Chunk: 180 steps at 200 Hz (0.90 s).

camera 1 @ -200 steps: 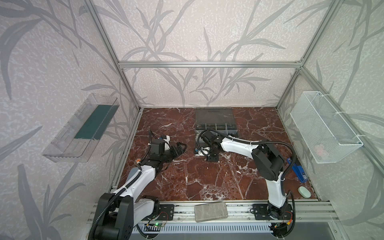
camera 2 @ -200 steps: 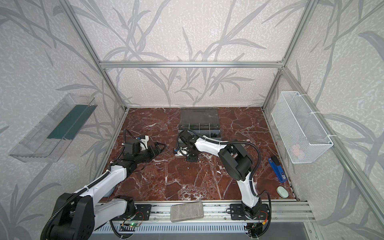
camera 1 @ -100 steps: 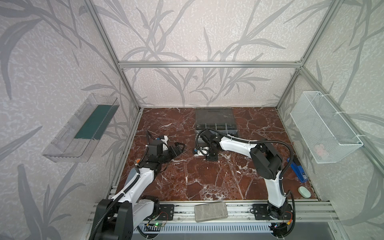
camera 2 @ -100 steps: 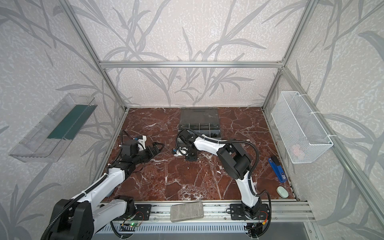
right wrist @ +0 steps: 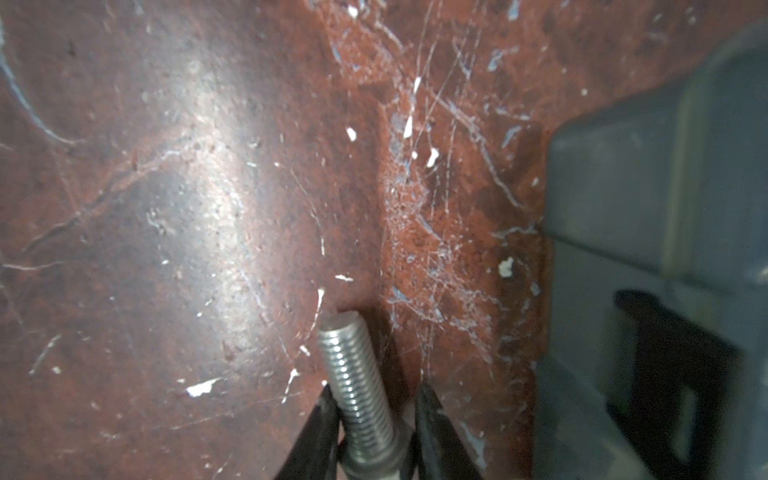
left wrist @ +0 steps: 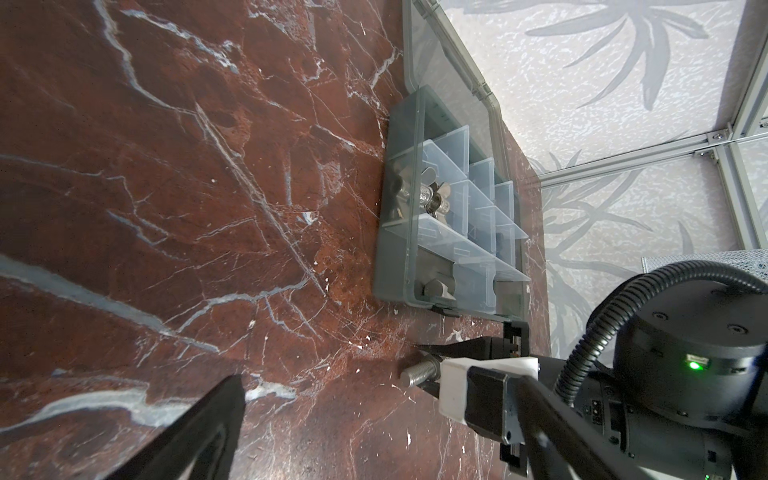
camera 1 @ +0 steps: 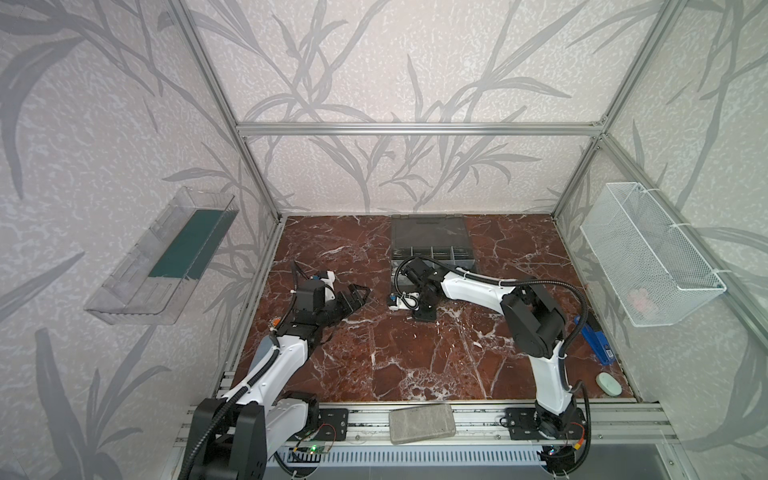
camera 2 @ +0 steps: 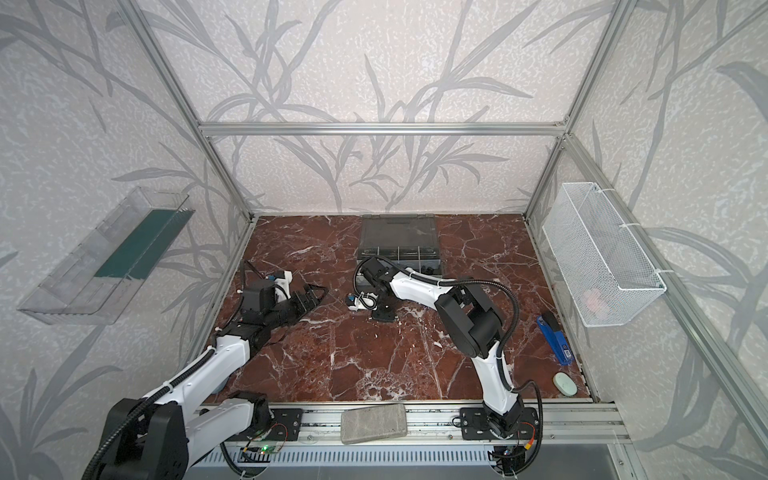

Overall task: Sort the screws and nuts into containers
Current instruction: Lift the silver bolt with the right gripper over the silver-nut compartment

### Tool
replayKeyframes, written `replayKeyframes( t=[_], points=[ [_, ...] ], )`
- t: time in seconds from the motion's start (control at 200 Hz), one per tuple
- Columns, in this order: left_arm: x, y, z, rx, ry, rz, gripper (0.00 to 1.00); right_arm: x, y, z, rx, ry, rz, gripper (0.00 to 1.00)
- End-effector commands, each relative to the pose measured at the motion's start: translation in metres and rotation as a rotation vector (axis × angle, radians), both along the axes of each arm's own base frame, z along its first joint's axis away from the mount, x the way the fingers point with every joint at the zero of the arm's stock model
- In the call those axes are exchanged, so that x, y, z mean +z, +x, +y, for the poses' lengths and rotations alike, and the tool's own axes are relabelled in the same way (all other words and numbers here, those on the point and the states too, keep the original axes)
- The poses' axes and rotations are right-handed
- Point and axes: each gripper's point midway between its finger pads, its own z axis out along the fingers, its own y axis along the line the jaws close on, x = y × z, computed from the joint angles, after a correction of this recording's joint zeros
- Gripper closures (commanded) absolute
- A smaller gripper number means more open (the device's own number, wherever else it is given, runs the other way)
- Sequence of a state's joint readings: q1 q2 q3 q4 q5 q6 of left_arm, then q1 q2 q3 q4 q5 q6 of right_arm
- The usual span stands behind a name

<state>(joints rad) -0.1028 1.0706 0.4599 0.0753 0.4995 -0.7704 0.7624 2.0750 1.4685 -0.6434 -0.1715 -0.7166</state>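
Note:
A silver threaded screw [right wrist: 357,374] lies low over the marble floor, and my right gripper [right wrist: 374,390] is shut on it near its head. The left wrist view shows the screw [left wrist: 419,372] sticking out of the right gripper [left wrist: 424,365]. In both top views the right gripper [camera 1: 422,313] [camera 2: 382,313] points down just in front of the containers [camera 1: 432,251] [camera 2: 399,253], clear cells in a grey case. One cell holds silver winged nuts [left wrist: 432,197]. My left gripper [camera 1: 365,297] [camera 2: 322,293] hovers open and empty to the left of the screw.
The case's smoky lid [camera 1: 428,228] lies open against the back wall. A white mesh basket [camera 1: 648,257] hangs on the right wall, a clear tray [camera 1: 166,257] on the left. A blue tool [camera 1: 596,340] and pale oval [camera 1: 609,384] lie at the right; a grey block [camera 1: 422,422] rests on the front rail.
The right gripper's jaws have closed in on the screw. The left arm has shifted only slightly, its gripper still wide open.

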Motion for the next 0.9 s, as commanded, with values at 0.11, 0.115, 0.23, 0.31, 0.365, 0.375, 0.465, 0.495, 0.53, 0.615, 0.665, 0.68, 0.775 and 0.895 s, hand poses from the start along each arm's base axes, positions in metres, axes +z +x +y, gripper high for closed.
replayKeyframes(
  t=[0.11, 0.115, 0.23, 0.31, 0.365, 0.375, 0.465, 0.495, 0.53, 0.615, 0.665, 0.68, 0.775, 0.895],
  points=[
    [0.002, -0.002, 0.003, 0.015, -0.005, -0.009, 0.01, 0.007, -0.023, -0.012, -0.066, 0.06, 0.119, 1.0],
    [0.002, -0.002, 0.004, 0.015, -0.004, -0.009, 0.01, 0.008, -0.023, -0.012, -0.067, 0.064, 0.118, 1.0],
    [0.003, -0.002, 0.004, 0.017, -0.005, -0.009, 0.01, 0.028, -0.02, -0.01, -0.087, 0.131, 0.114, 1.0],
    [0.003, -0.002, 0.004, 0.019, -0.006, -0.008, 0.01, 0.046, -0.018, -0.006, -0.099, 0.195, 0.111, 1.0],
    [0.003, -0.002, 0.004, 0.019, -0.007, -0.008, 0.01, 0.061, -0.016, -0.002, -0.102, 0.254, 0.116, 1.0],
    [0.003, -0.002, 0.004, 0.019, -0.008, -0.009, 0.01, 0.065, -0.015, -0.001, -0.104, 0.266, 0.114, 1.0],
    [0.004, -0.002, 0.005, 0.02, -0.008, -0.011, 0.01, 0.092, -0.009, 0.002, -0.118, 0.36, 0.096, 1.0],
    [0.004, -0.002, 0.005, 0.019, -0.007, -0.012, 0.01, 0.101, -0.005, 0.003, -0.126, 0.384, 0.082, 1.0],
    [0.004, -0.002, 0.005, 0.019, -0.007, -0.011, 0.01, 0.11, 0.001, 0.003, -0.141, 0.407, 0.06, 1.0],
    [0.004, -0.002, 0.004, 0.017, -0.008, -0.012, 0.01, 0.127, 0.019, -0.001, -0.183, 0.446, 0.007, 1.0],
    [0.004, -0.002, 0.005, 0.018, -0.008, -0.012, 0.01, 0.134, 0.029, -0.003, -0.208, 0.461, -0.027, 1.0],
    [0.003, -0.002, 0.005, 0.018, -0.008, -0.011, 0.01, 0.135, 0.032, -0.004, -0.218, 0.464, -0.037, 1.0],
    [0.003, -0.002, 0.004, 0.015, -0.008, -0.012, 0.01, 0.135, 0.051, -0.009, -0.266, 0.474, -0.082, 1.0],
    [0.003, -0.002, 0.004, 0.013, -0.006, -0.012, 0.01, 0.129, 0.069, -0.012, -0.315, 0.465, -0.101, 1.0]
  ],
)
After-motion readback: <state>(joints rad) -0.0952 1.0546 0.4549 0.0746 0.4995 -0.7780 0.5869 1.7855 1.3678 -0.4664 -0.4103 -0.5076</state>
